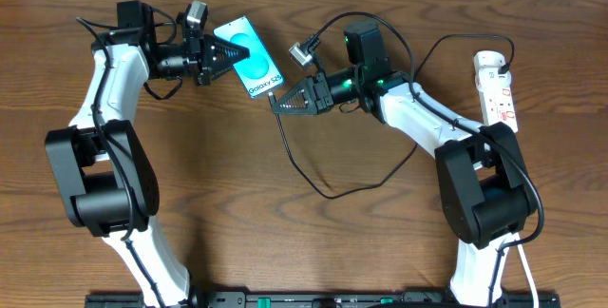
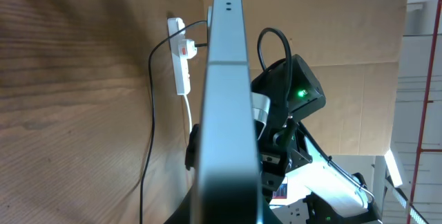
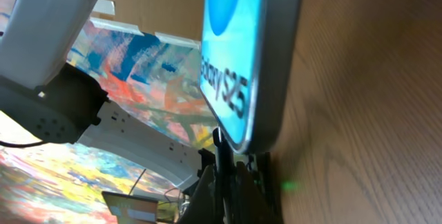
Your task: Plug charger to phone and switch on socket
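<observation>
Brown wood-grain worktop (image 1: 285, 241) is filling the overhead view, with both arms reaching in over it. The left fingers (image 1: 223, 56) are clamping the phone (image 1: 258, 68) across its middle, its teal screen facing up and its labelled end pointing toward the right arm. The right fingers (image 1: 299, 99) are closed on the tip of the charger (image 1: 328, 194), holding it just at the phone's lower end. From there the thin black cable is trailing down, looping across the wood and running back under the right arm. The socket (image 1: 496, 89) is lying well apart at the far right edge, with a black lead arching toward it.

From the left wrist, the phone (image 2: 226, 113) is showing edge-on, rising up the middle of the picture from between the closed fingers. Beyond it the socket (image 2: 181, 51) is lying on the worktop (image 2: 69, 113), and the charger (image 2: 150, 113) is running from it along the wood. The right arm's wrist is sitting just behind the phone, a green light glowing on it.

From the right wrist, the phone (image 3: 255, 65) is looming close, its label readable. The right fingers (image 3: 235, 182) are pinching the dark connector right against its lower edge. Whether the tip is seated in the port I cannot tell.
</observation>
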Motion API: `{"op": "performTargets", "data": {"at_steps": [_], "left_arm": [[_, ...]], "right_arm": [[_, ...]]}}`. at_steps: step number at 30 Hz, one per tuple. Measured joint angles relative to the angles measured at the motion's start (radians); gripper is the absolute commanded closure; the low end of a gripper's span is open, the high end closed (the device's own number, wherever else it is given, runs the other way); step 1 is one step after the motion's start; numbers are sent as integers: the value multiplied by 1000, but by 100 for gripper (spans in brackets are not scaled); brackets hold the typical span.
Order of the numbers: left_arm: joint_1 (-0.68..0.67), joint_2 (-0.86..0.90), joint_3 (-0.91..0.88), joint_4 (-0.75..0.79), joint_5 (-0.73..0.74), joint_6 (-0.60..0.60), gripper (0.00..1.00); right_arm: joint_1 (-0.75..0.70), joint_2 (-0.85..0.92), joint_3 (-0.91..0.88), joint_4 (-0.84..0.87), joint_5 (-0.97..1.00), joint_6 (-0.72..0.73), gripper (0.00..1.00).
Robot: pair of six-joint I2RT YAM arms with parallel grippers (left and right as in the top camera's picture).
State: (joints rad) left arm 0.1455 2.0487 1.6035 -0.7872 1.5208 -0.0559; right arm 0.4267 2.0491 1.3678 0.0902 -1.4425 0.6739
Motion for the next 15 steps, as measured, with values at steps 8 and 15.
{"op": "performTargets", "data": {"at_steps": [8,15], "left_arm": [[0,0,0,2,0,0,93],[0,0,0,2,0,-3,93]], "right_arm": [[0,0,0,31,-1,24,99],[1,0,0,30,-1,27,99]]}}
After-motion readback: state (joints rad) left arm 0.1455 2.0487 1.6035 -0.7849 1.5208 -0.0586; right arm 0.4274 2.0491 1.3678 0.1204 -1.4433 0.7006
